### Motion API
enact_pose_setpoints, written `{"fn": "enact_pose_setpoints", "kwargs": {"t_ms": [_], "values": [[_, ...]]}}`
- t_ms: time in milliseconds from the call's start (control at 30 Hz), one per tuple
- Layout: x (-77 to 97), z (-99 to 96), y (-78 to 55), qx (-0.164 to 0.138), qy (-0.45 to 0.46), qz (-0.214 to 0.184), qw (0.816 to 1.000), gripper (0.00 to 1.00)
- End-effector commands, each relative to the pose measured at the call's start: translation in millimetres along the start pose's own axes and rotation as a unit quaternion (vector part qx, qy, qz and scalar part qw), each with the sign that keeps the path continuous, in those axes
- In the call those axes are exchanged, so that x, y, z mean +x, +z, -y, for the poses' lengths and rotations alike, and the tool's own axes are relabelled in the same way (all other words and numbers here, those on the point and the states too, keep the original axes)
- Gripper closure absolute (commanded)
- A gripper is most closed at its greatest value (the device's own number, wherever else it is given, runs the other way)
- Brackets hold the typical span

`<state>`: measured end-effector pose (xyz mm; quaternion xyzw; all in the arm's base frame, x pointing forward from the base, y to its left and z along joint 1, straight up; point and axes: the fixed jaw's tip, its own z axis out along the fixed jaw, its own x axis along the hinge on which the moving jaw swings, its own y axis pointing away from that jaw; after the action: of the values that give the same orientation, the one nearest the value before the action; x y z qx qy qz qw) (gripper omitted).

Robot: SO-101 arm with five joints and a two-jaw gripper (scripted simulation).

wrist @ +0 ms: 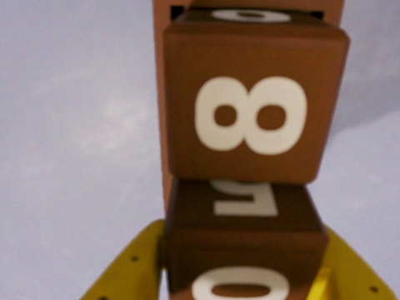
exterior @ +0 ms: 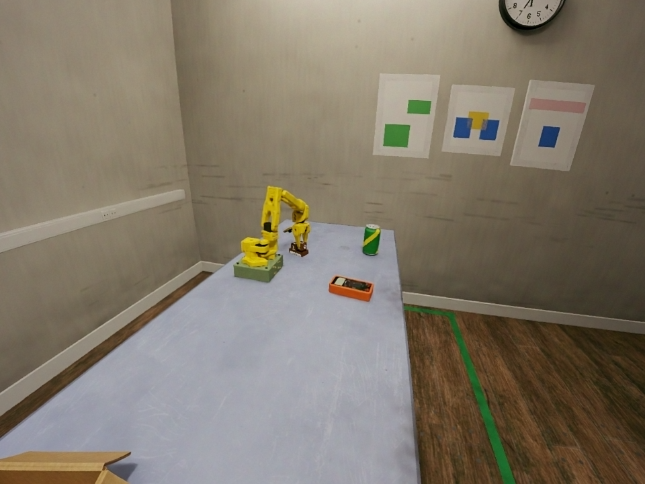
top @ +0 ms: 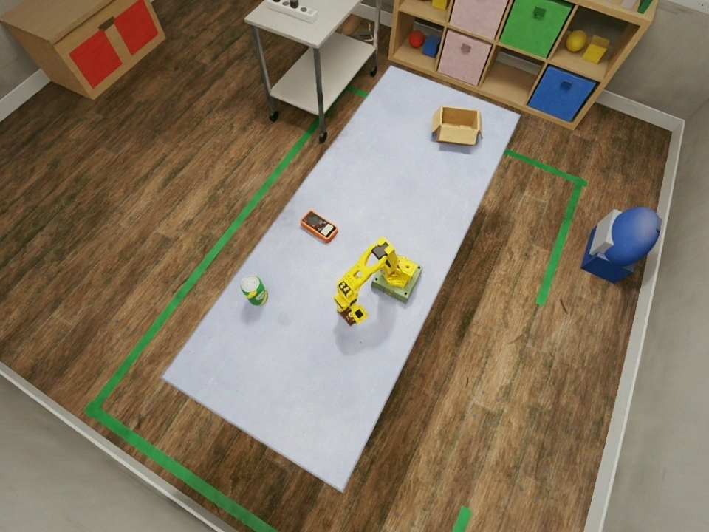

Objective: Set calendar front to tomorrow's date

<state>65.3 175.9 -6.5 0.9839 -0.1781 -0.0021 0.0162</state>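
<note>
In the wrist view two brown date cubes sit in line in a tan tray (wrist: 160,104). The far cube (wrist: 254,104) shows a white 8 lying sideways on its upper face, and a 0 on its far side. The near cube (wrist: 243,237) shows a 5 on its far side and a 0 on its upper face. My gripper (wrist: 242,275) is shut on the near cube, with a yellow finger on each side of it. In the overhead view the gripper (top: 350,313) hangs over the small calendar, close in front of the robot base (top: 397,278). It also shows in the side view (exterior: 298,247).
A green can (top: 253,290) stands to the left of the calendar. An orange meter (top: 318,225) lies farther back on the left. An open cardboard box (top: 456,124) sits at the far end of the grey mat.
</note>
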Motion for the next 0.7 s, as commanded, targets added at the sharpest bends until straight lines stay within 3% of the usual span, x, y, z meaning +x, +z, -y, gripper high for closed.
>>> {"fn": "enact_pose_setpoints", "kwargs": {"t_ms": [0, 233, 667], "values": [[1.5, 3.2, -4.7, 0.011, 0.010, 0.001, 1.000, 1.00], [1.5, 3.0, -8.6, 0.011, 0.010, 0.001, 1.000, 1.00], [1.5, 0.4, -28.4, 0.011, 0.010, 0.001, 1.000, 1.00]]}}
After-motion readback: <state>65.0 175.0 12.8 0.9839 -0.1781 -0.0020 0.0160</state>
